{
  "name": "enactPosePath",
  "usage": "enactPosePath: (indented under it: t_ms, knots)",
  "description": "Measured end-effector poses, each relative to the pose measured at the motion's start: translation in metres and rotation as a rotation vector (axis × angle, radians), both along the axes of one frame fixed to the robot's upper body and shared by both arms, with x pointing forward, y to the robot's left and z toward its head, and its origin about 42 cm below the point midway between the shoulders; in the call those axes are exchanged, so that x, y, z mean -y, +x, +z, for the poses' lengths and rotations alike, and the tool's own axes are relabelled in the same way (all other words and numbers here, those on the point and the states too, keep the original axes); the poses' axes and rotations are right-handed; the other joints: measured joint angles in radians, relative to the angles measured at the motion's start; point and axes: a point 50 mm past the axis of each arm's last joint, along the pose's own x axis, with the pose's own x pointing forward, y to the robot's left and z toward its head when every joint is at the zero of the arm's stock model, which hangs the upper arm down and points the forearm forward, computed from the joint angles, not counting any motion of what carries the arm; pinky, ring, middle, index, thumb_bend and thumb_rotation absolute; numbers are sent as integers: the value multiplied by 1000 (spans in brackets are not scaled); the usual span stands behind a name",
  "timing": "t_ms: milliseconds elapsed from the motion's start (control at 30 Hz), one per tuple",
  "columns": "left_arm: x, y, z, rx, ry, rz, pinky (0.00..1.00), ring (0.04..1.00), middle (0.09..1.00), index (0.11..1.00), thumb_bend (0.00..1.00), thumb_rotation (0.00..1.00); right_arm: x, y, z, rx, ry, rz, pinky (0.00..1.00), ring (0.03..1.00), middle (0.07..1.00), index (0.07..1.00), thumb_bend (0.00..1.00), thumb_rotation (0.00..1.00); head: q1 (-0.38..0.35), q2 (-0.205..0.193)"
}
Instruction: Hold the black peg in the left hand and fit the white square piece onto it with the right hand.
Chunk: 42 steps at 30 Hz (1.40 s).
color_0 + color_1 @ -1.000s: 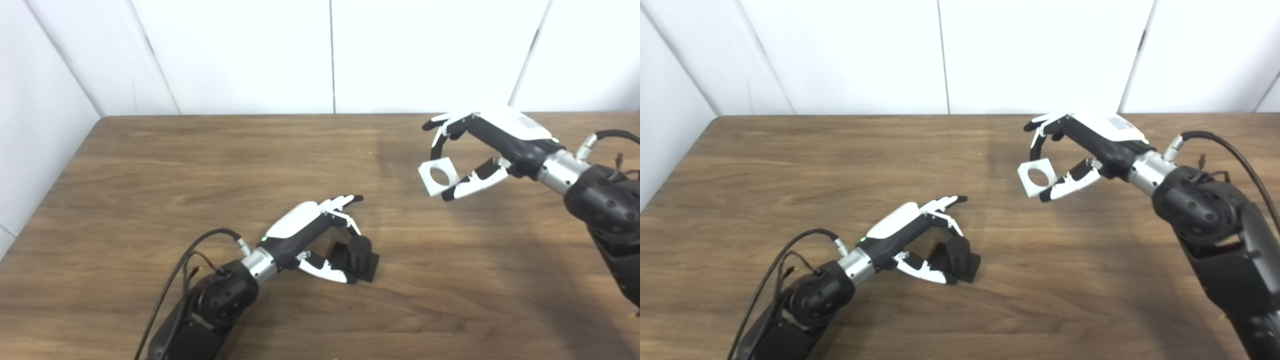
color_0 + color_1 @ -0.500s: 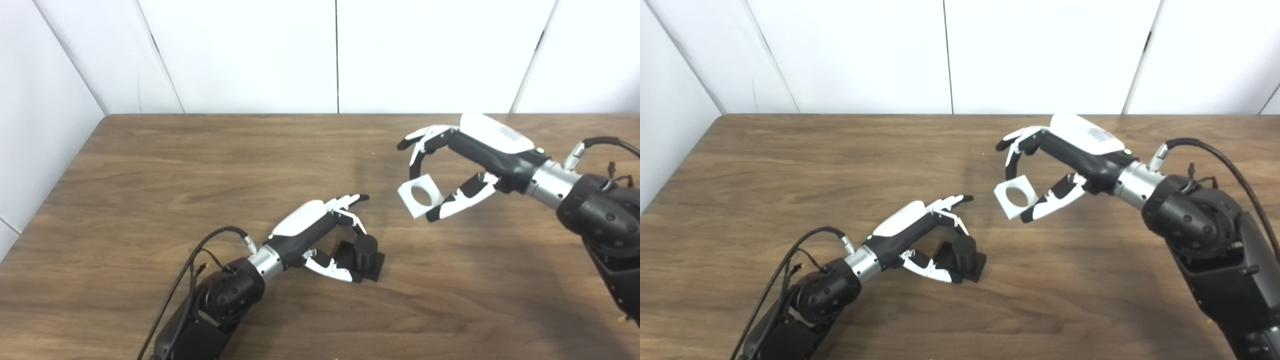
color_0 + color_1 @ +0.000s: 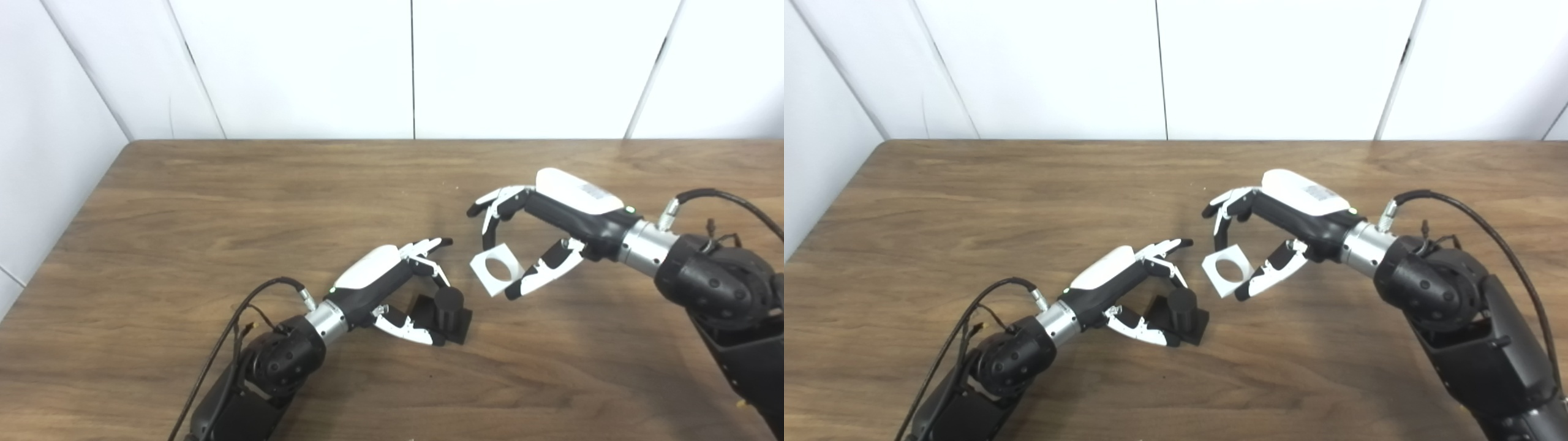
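1. Left hand [image 3: 392,288]: fingers [image 3: 429,246] and thumb are curled around the short black cylinder peg on its flat square black base [image 3: 449,307], grasping it from the left side while it sits on the worktop.
2. Right hand [image 3: 551,217]: fingers [image 3: 490,205] and thumb pinch the flat white square piece with a round hole [image 3: 496,269], holding it tilted in the air.
3. That white piece hangs up and just to the right of the peg, close but not touching.
4. Everything's on a brown wood-grain worktop [image 3: 245,202] with white wall panels [image 3: 306,61] behind it.
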Motion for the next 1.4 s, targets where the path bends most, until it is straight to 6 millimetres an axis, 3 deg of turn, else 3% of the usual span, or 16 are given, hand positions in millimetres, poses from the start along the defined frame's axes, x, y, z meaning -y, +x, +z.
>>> enactPosePath:
  t_ms: [267,1100,1400]
  knots:
    - [2,0,0,-1,-2,0,1000,1000,1000,491,520,79,-17,-2,-9,-17,33,40,705,836,807,480,514,134,5,2]
    - [4,0,0,-2,-4,2,1000,1000,1000,491,521,78,-39,-7,-25,-54,9,83,765,839,804,481,513,136,9,11]
    - [4,0,0,-3,-4,3,1000,1000,1000,491,521,77,-49,-11,-28,-49,10,119,722,832,802,481,514,132,6,14]
